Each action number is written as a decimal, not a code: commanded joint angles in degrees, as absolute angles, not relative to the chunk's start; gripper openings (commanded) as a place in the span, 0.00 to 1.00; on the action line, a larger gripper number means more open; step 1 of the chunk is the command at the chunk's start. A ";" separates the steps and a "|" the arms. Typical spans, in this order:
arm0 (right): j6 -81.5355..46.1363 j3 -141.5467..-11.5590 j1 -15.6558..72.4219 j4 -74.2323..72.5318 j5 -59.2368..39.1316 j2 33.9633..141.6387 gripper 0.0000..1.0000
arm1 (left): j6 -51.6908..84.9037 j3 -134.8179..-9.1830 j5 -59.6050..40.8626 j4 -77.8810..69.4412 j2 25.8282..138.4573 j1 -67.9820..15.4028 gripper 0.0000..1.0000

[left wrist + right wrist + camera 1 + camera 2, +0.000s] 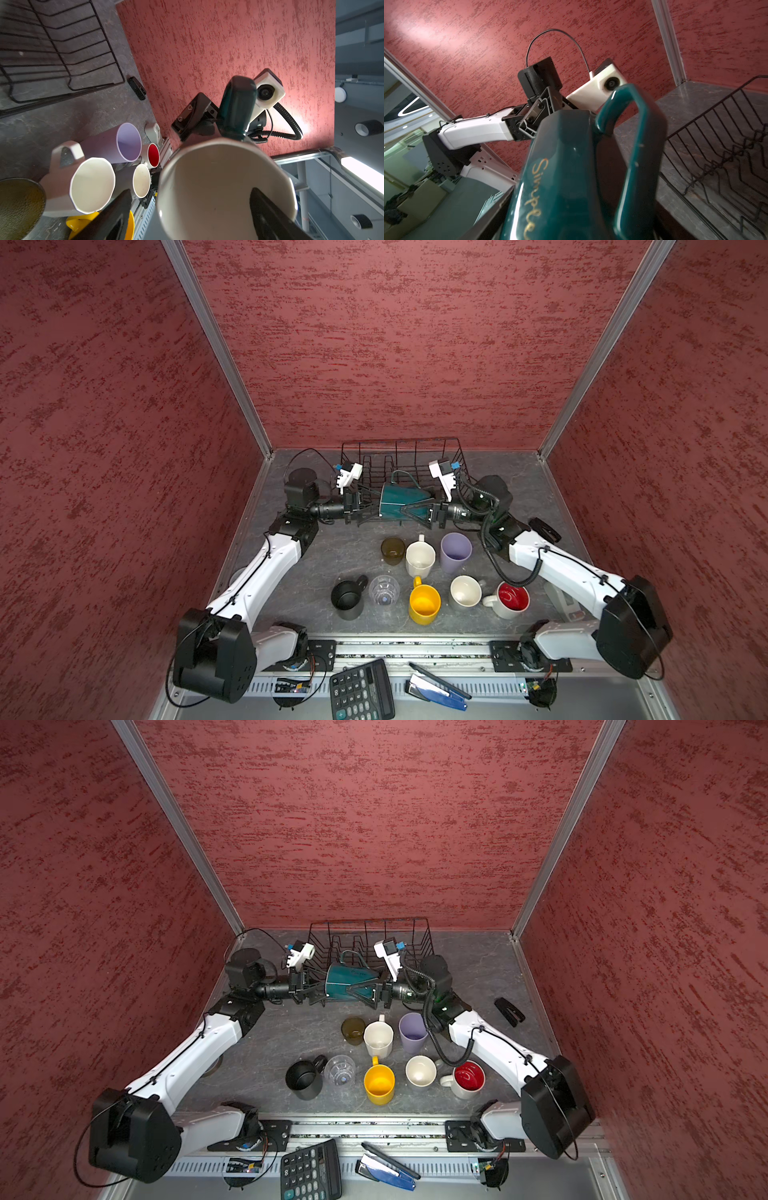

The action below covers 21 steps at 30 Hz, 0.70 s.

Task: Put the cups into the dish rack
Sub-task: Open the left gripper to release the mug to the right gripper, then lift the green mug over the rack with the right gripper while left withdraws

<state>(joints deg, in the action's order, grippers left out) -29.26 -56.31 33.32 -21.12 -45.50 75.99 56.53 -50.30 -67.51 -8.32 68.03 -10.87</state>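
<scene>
The right gripper (pixel 404 509) pinched the teal mug (pixel 392 493) sideways at the rack's (pixel 399 442) near edge. The left gripper's (pixel 379 506) jaws stood spread, one finger inside the mug.

The teal mug (pixel 401 502) hangs sideways (mouth leftward) before the dish rack (pixel 398 456); eight cups (pixel 424 602) stand upright.
</scene>
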 commanded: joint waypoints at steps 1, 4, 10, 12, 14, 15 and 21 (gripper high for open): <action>-21.82 -63.90 33.16 -7.68 -35.68 71.86 0.00 | 52.23 -48.93 -62.32 -4.07 64.80 -7.34 0.94; -18.40 -69.33 32.81 4.50 -27.84 71.50 0.00 | 50.03 -48.04 -58.13 -0.45 61.96 -3.95 0.96; -12.72 -79.84 31.14 23.39 -13.21 74.03 0.00 | 41.52 -48.54 -45.73 11.51 54.12 -0.03 1.00; -11.85 -83.19 29.73 27.55 -11.11 75.81 0.00 | 39.67 -48.57 -43.15 13.66 51.61 1.04 1.00; -10.74 -87.18 28.40 31.63 -9.43 78.41 0.00 | 38.06 -48.47 -40.56 15.74 48.91 2.29 1.00; -10.30 -88.95 28.01 33.36 -8.51 79.62 0.00 | 37.57 -48.37 -39.69 16.42 47.82 2.89 1.00; -6.51 -101.39 26.17 43.88 -1.68 91.17 0.00 | 35.47 -48.63 -33.17 21.70 41.40 7.08 1.00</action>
<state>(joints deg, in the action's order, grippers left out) -9.87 -96.29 26.76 38.92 -7.60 88.29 38.50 -48.56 -39.09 16.91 43.33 5.72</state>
